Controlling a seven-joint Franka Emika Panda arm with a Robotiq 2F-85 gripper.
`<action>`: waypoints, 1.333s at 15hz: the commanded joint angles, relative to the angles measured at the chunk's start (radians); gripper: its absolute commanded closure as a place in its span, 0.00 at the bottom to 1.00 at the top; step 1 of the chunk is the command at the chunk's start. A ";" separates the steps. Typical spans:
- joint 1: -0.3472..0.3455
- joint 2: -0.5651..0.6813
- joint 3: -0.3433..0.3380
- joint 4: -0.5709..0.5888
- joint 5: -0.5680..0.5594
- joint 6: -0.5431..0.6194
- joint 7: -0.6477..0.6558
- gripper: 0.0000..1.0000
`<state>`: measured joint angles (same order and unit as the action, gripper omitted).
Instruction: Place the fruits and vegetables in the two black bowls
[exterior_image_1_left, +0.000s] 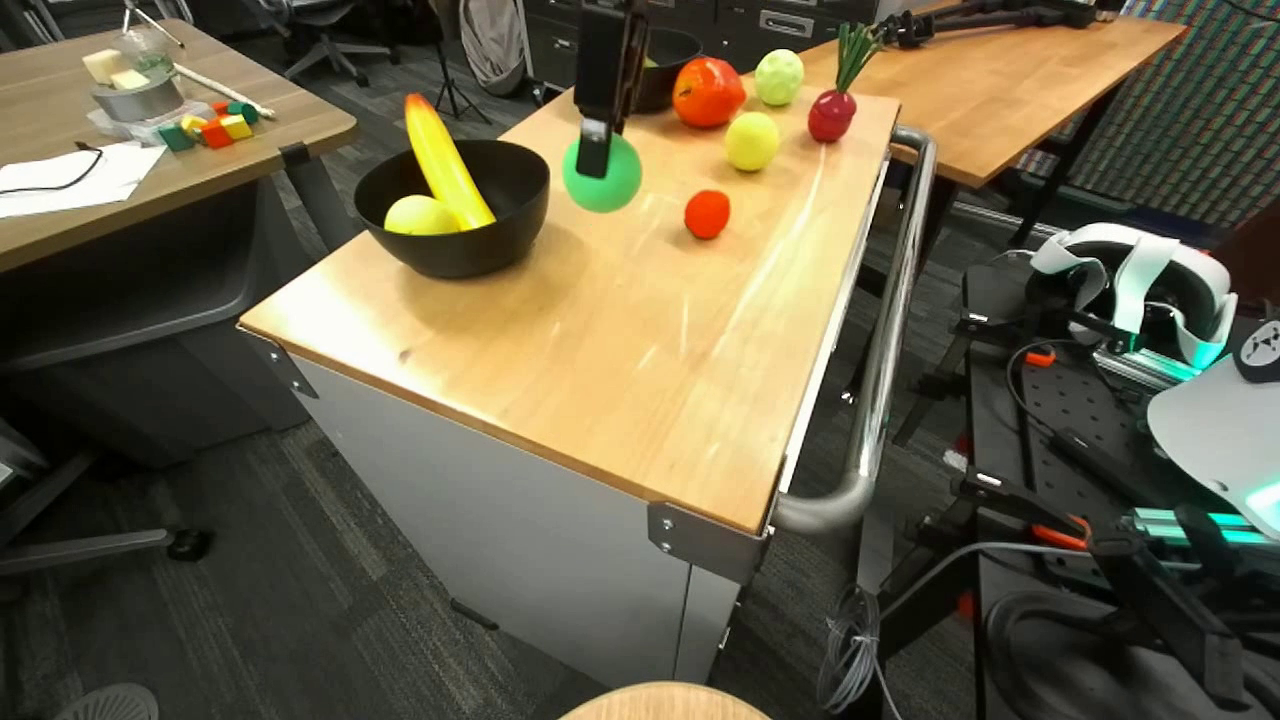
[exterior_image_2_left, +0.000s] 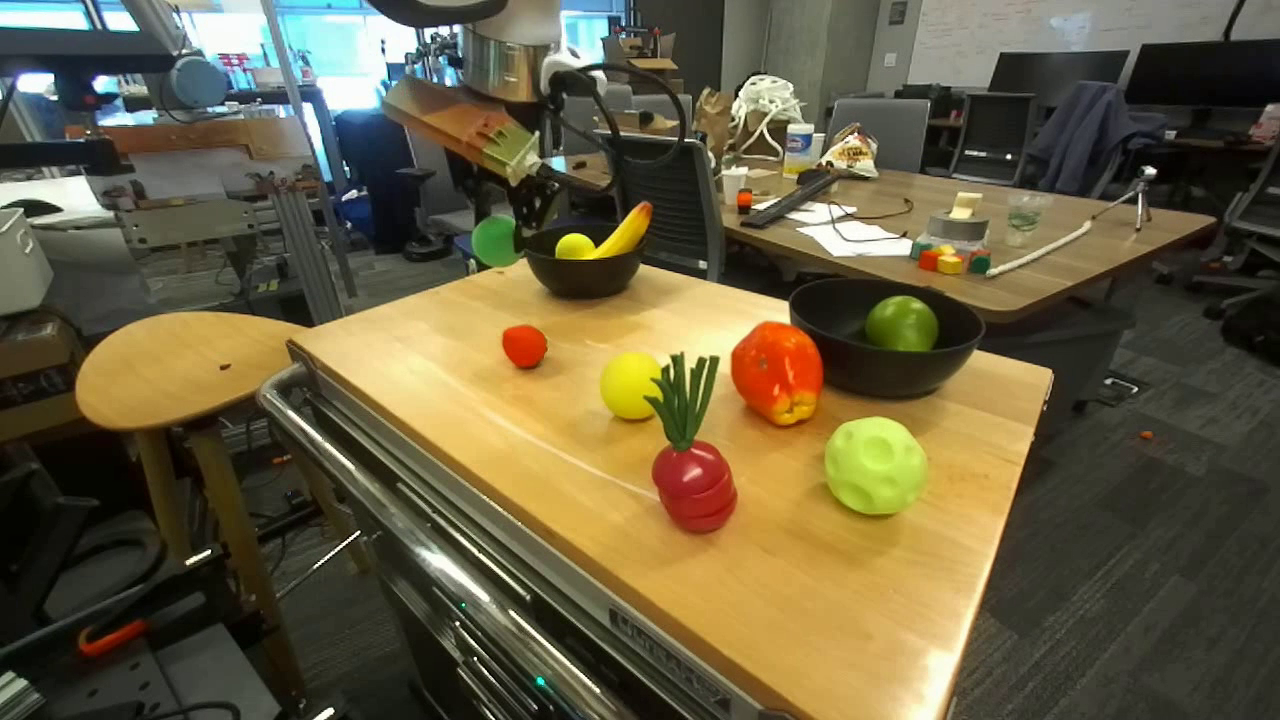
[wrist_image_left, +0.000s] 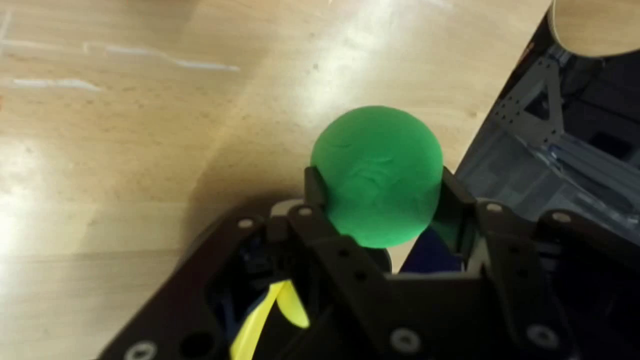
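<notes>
My gripper (wrist_image_left: 378, 187) is shut on a green ball (wrist_image_left: 377, 175), held above the tabletop beside a black bowl (exterior_image_1_left: 525, 195). The green ball shows in both exterior views (exterior_image_1_left: 602, 178) (exterior_image_2_left: 494, 241). That bowl (exterior_image_2_left: 588, 277) holds a banana (exterior_image_1_left: 447, 165) and a yellow fruit (exterior_image_1_left: 420, 214). The far black bowl (exterior_image_2_left: 850, 355) holds a green fruit (exterior_image_2_left: 902, 323). On the tabletop lie a small red fruit (exterior_image_2_left: 525, 346), a yellow ball (exterior_image_2_left: 630, 386), a red-orange pepper (exterior_image_2_left: 777, 372), a red radish with green leaves (exterior_image_2_left: 694, 482) and a light green dimpled ball (exterior_image_2_left: 876, 466).
The wooden cart top (exterior_image_1_left: 560, 380) has a metal rail (exterior_image_1_left: 900, 300) along one long side. A round stool (exterior_image_2_left: 180, 365) stands beside the cart. A desk (exterior_image_2_left: 1060, 235) with colored blocks (exterior_image_2_left: 950, 260) and papers stands behind it. The pepper stands close to the far bowl.
</notes>
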<state>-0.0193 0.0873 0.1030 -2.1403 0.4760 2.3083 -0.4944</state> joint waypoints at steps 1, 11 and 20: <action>0.013 0.014 -0.001 0.039 0.155 0.135 -0.041 0.73; 0.113 0.286 -0.048 0.211 0.038 0.529 0.095 0.21; 0.036 0.054 -0.069 0.116 -0.388 0.151 0.303 0.00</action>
<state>0.0177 0.2577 0.0585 -1.9676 0.1877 2.5934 -0.2388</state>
